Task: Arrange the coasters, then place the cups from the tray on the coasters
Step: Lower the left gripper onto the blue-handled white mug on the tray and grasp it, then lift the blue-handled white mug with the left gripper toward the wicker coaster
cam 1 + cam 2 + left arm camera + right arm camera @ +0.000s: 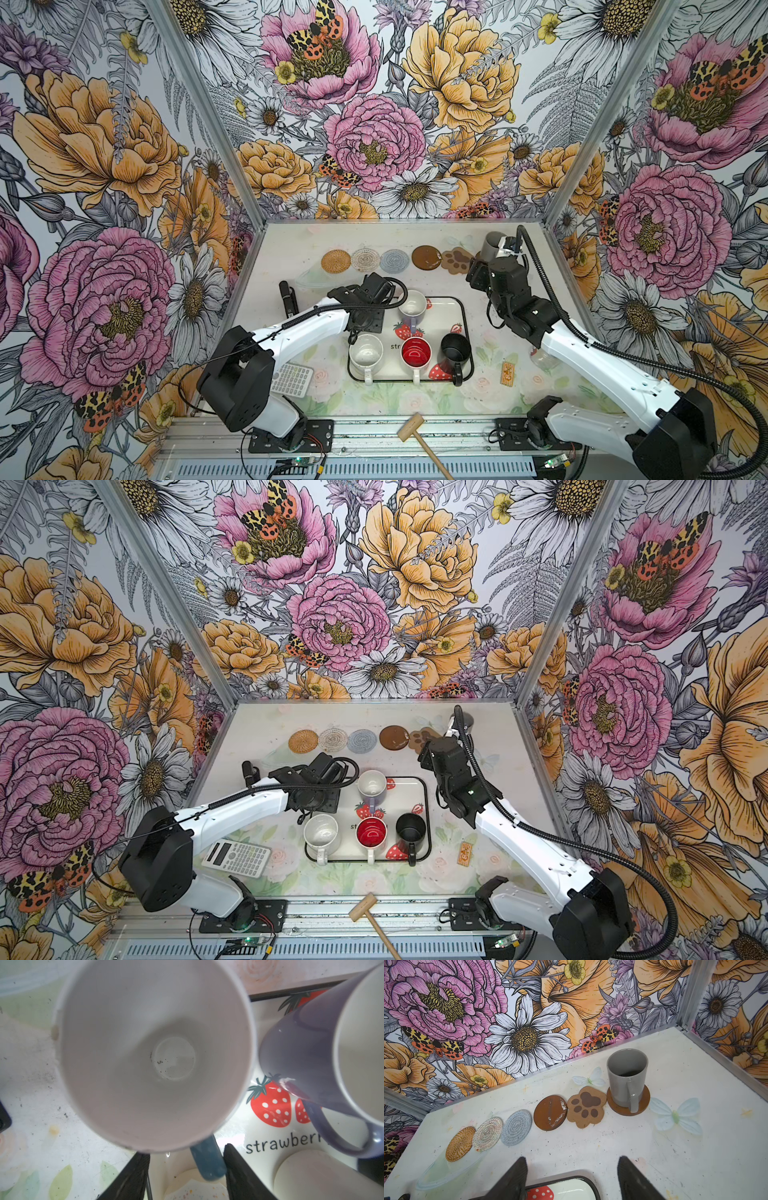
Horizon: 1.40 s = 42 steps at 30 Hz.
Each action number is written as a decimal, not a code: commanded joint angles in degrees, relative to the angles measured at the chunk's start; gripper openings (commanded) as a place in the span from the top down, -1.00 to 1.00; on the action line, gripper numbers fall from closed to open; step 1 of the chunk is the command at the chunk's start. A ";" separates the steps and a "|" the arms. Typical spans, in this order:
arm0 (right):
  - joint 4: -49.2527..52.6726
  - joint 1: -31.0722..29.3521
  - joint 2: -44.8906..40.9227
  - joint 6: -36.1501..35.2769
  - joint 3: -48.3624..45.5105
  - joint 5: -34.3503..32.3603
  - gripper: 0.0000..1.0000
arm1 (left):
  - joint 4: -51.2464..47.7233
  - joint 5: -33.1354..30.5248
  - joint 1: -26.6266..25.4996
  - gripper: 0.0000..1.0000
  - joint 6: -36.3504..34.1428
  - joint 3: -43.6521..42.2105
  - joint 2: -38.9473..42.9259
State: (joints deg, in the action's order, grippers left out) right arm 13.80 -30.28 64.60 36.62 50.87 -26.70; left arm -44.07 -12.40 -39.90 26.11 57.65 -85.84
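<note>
My left gripper (185, 1152) (365, 322) is open over the back left corner of the tray (461, 307). Its fingers straddle the handle of the light blue cup (153, 1053), which touches one finger only. The lavender (412, 309), white (365, 353), red-inside (415, 353) and black (456, 349) cups stand on the tray. At the back lie the tan (460, 1144), beige (487, 1133), grey-blue (516, 1127), brown (550, 1112) and paw (586, 1106) coasters. The grey cup (627, 1080) stands on another brown disc (643, 1103). My right gripper (572, 1172) (476, 272) hangs open and empty before that row.
A grey calculator (291, 378) lies front left and a black object (286, 297) left of the tray. An orange ticket (508, 372) lies right of the tray. A wooden mallet (415, 428) rests on the front rail. Walls close in behind the coasters.
</note>
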 commanded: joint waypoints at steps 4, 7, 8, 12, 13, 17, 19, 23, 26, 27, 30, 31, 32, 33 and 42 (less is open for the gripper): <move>-1.57 0.56 -0.40 0.25 -0.87 0.80 -0.42 | 1.34 -4.00 0.25 0.00 1.31 1.33 -1.56; -1.67 0.66 -0.53 0.23 -1.04 0.85 -0.42 | 1.33 -4.88 0.32 0.05 1.57 1.43 -1.70; -1.67 0.75 -0.53 0.28 -1.08 0.77 -0.42 | 1.35 -5.15 0.35 0.06 1.66 1.41 -1.68; -1.79 0.82 -0.57 0.36 -1.13 1.04 -0.42 | 1.28 -5.83 0.44 0.13 1.95 1.59 -2.21; -1.84 0.84 -0.57 0.37 -1.15 1.10 -0.42 | 1.35 -5.96 0.44 0.15 1.93 1.72 -2.34; -1.90 0.84 -0.50 0.36 -1.22 1.16 -0.42 | 1.47 -6.32 0.44 0.20 1.84 2.03 -3.08; -2.02 0.92 -0.53 0.43 -1.23 1.14 -0.42 | 1.56 -6.32 0.43 0.25 1.84 2.20 -3.30; -2.03 1.01 -0.45 0.37 -1.23 1.33 -0.42 | 1.55 -6.23 0.35 0.42 1.76 2.62 -3.51; -2.12 1.10 -0.35 0.37 -1.21 1.46 -0.43 | 1.50 -6.36 0.31 0.60 1.73 2.82 -3.16; -2.17 1.15 -0.36 0.36 -1.21 1.55 -0.42 | 1.45 -6.40 0.26 0.69 1.80 2.91 -3.03; -2.18 1.27 -0.27 0.38 -1.21 1.61 -0.42 | 1.45 -7.22 0.09 1.00 1.84 3.07 -2.50; -2.21 1.28 -0.26 0.38 -1.21 1.70 -0.42 | 1.45 -7.49 -0.07 1.00 1.92 3.17 -2.28; -2.29 1.37 -0.26 0.30 -1.21 1.83 -0.43 | 1.49 -7.84 -0.24 1.00 2.08 3.28 -2.02; -2.28 1.41 -0.31 0.24 -1.21 1.91 -0.43 | 1.48 -8.13 -0.39 1.00 2.18 3.46 -1.72; -2.37 1.80 -0.62 0.21 -1.65 2.27 -0.43 | 1.63 -12.96 -1.84 1.00 2.90 4.66 1.43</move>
State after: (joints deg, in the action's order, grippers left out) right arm 12.95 -28.86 64.60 36.62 49.91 -24.86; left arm -44.29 -20.40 -41.21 27.75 59.61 -87.46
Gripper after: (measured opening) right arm 0.714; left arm 0.170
